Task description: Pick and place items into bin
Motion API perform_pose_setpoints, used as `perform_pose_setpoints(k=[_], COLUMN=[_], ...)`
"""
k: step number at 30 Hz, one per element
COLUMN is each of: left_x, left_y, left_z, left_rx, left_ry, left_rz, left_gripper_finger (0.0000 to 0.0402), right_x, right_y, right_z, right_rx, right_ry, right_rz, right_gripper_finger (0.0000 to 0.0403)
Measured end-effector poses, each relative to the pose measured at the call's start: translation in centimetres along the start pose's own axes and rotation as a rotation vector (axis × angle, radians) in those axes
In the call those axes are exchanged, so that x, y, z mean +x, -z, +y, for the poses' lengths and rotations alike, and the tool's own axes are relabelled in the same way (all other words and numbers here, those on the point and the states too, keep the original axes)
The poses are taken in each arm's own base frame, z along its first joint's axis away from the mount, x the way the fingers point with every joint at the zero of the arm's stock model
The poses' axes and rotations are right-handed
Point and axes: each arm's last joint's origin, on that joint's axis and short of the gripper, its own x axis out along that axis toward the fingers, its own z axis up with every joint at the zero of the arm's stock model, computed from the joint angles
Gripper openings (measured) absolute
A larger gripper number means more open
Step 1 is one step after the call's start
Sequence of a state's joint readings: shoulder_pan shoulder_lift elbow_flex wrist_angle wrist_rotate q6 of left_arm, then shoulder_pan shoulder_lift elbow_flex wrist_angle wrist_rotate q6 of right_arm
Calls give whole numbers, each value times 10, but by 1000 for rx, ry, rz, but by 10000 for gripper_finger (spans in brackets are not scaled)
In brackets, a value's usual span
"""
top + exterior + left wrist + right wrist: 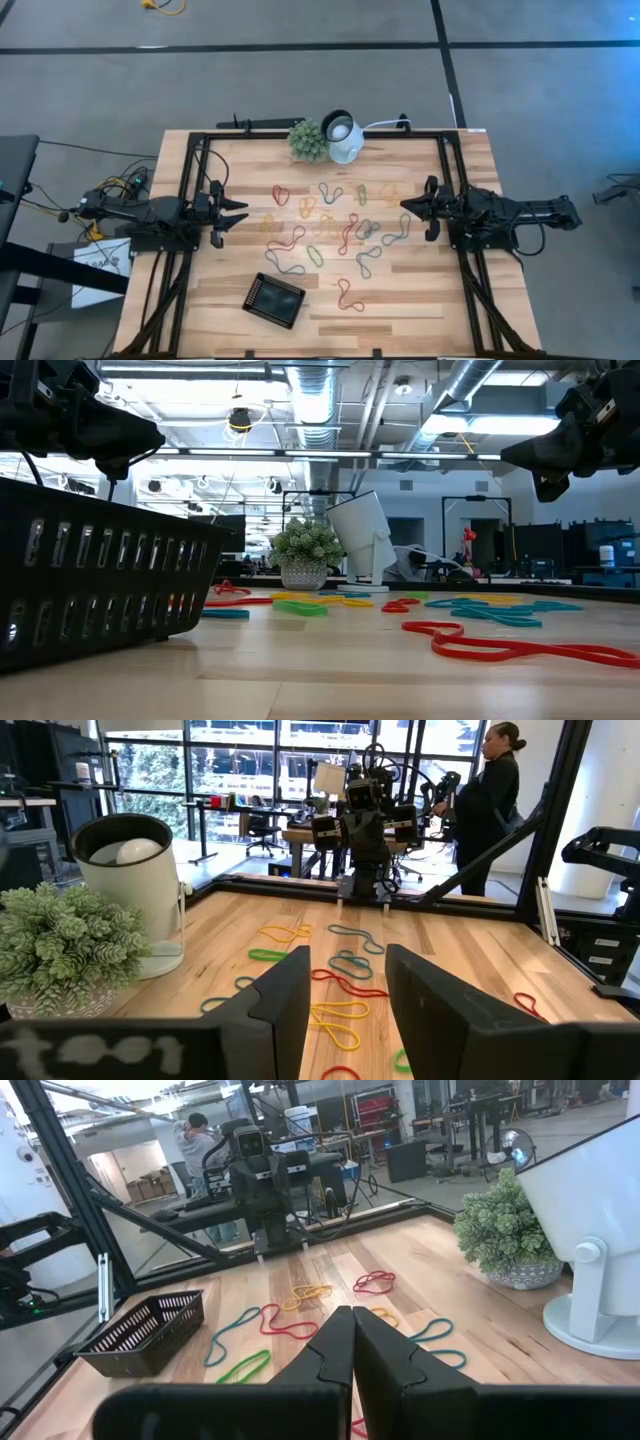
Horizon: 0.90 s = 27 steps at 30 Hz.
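Wooden desk strewn mid-surface with rubber bands (340,225); black bin (274,299) near the front edge.
Left gripper (238,215) fingers apart, right gripper (408,204) closed: best descend on one isolated loop, pinching low.

Overhead view looks straight down on the light wooden slatted table (400,300); low view skims its surface; opposed wrist views both share the scattered coloured rubber-band loops (340,975).

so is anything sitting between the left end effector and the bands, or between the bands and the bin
Nothing visible. The left end effector, fingers apart, faces the rubber bands across bare wood. The bin lies on the near side of the bands, with only open tabletop between.
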State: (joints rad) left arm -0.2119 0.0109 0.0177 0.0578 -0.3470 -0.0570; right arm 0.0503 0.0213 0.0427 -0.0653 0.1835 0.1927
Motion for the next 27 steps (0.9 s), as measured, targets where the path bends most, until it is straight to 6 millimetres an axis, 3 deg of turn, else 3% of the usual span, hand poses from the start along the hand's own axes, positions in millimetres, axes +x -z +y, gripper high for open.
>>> perform_pose_setpoints(k=[4,10,21,27], left_x=[0,0,0,0], left_y=[-1,-1,-1,-1], left_z=[0,0,0,0], left_rx=[-15,-168,-194,-374], left_ry=[-9,-8,0,6], left_rz=[-7,-11,-10,-13], left_gripper_finger=[122,122,122,122], right_x=[0,0,0,1], right_y=[0,0,0,-2], right_z=[0,0,0,-1], right_rx=[0,0,0,-25], right_ry=[0,-1,0,37], right_rz=[0,0,0,-36], right_gripper_finger=[0,0,0,0])
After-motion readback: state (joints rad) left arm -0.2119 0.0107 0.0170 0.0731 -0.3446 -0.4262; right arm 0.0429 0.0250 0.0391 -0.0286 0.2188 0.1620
